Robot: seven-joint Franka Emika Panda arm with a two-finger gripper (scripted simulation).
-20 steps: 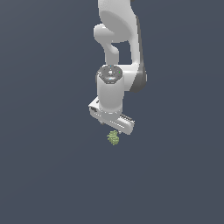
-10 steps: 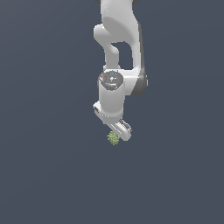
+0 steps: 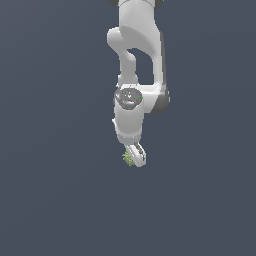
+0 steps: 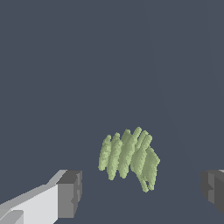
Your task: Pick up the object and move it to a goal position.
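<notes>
The object [image 3: 127, 159] is a small olive-green ridged lump on the dark grey floor. In the exterior view it peeks out at the left side of the white gripper [image 3: 135, 156], which hangs right over it on the downward-pointing arm. In the wrist view the object [image 4: 129, 157] lies between the two grey fingertips, one [image 4: 70, 192] on each side, with a clear gap to each. The gripper [image 4: 142, 192] is open and holds nothing. Part of the object is hidden behind the hand in the exterior view.
The dark grey floor [image 3: 55, 200] stretches flat on every side. The white arm [image 3: 136, 60] comes down from the top of the exterior view. No other objects show.
The hand has turned about its vertical axis, from broadside to nearly end-on in the exterior view. The object has stayed in place beneath it.
</notes>
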